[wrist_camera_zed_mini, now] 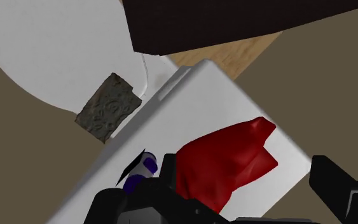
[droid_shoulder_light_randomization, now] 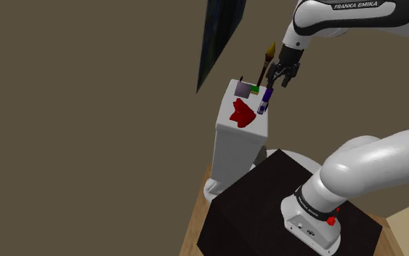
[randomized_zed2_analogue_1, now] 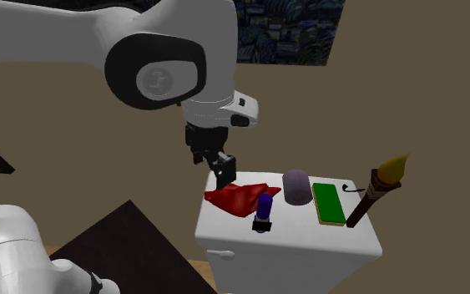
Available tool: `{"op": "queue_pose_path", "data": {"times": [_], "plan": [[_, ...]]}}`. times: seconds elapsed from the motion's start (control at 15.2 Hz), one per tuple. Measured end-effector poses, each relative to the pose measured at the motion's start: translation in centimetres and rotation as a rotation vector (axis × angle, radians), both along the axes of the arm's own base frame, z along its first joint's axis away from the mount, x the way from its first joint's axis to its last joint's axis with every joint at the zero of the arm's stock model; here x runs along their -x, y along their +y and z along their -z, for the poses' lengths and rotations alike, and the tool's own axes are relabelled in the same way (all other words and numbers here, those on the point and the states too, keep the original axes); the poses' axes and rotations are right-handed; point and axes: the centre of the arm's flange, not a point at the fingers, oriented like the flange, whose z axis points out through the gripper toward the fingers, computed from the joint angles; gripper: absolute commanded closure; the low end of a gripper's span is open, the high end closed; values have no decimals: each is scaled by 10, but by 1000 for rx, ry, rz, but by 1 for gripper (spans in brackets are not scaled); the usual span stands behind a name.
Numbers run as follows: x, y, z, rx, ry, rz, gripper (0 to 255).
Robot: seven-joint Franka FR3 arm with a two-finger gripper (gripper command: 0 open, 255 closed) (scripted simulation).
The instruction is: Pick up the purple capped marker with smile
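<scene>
The marker point(randomized_zed2_analogue_1: 264, 210) looks to be standing on end near the front edge of the white cabinet point(randomized_zed2_analogue_1: 308, 240). Its purple cap is up and its pale body is down, just beside the crumpled red cloth point(randomized_zed2_analogue_1: 240, 199). A grey block point(randomized_zed2_analogue_1: 295, 185), a green pad point(randomized_zed2_analogue_1: 327, 203) and a leaning brush point(randomized_zed2_analogue_1: 379, 190) sit further back, clear of it. The gripper point(randomized_zed2_analogue_1: 223, 169) hangs above the cloth's far end, off to one side of the marker and not touching it. From the wrist view its fingers point(wrist_camera_zed_mini: 336, 188) stand wide apart with nothing between them but cloth below. I would guess the marker is light and stiff, a small smooth plastic tube, so it needs little squeeze but could roll or squirt out of a careless pinch. Being narrow and upright, it would likely topple at the first nudge from a finger arriving off-centre. The safest hold seems to be across the round body at about mid-height, where cap meets barrel, with the fingers coming straight down on either side. The finger nearest the cloth should stay clear of its folds, since soft fabric caught in the pinch would spoil the grip. I cannot make out the smile from here.
</scene>
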Motion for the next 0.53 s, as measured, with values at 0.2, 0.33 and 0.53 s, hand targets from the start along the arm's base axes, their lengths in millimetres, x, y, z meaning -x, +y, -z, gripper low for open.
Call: {"op": "queue_pose_path", "data": {"times": [0.2,0.33,0.53], "plan": [[-18,-32,18,9,-8,0,0],[-28,-49,28,14,-12,0,0],[-44,-77,43,22,-19,0,0]]}}
